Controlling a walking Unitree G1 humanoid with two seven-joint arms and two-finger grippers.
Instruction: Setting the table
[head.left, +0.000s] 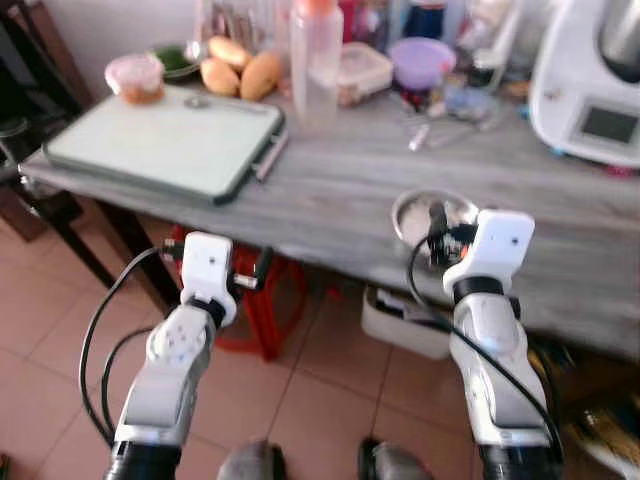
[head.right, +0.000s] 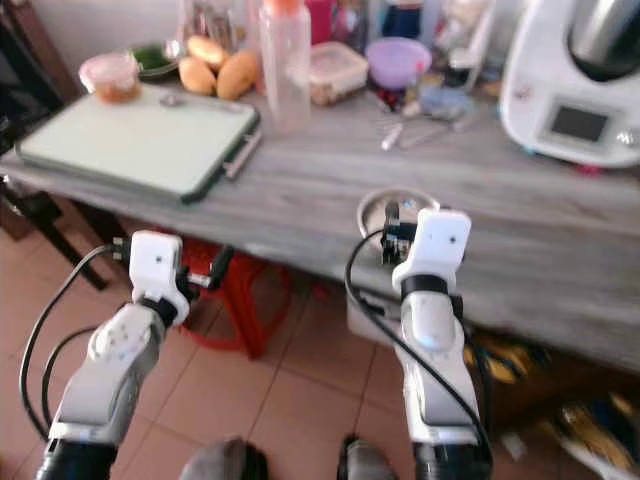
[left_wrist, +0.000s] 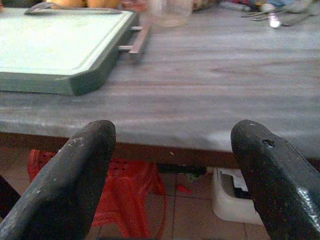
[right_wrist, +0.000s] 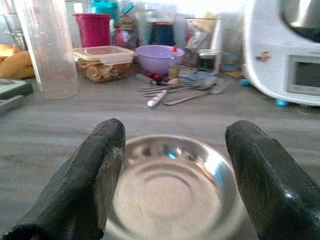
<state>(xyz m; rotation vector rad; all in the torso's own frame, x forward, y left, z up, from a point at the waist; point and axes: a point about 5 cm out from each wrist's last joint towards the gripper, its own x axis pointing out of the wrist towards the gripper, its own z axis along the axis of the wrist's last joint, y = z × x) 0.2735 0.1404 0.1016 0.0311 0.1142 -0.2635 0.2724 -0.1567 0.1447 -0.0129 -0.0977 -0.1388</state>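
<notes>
The right gripper (right_wrist: 172, 175) reached forward over the bench's (head.left: 330, 190) front edge, fingers spread wide above the steel bowl (right_wrist: 172, 187) sitting there. The left gripper (left_wrist: 172, 170) hovered in front of that edge, fingers apart.

a long grey wood-grain table top (head.left: 330, 190) is set against a pale wall (head.left: 110, 30). the floor (head.left: 60, 380) is laid with reddish-brown square tiles. a red plastic stool (head.left: 262, 300) and a white plastic box (head.left: 400, 325) are seen under the table.
</notes>
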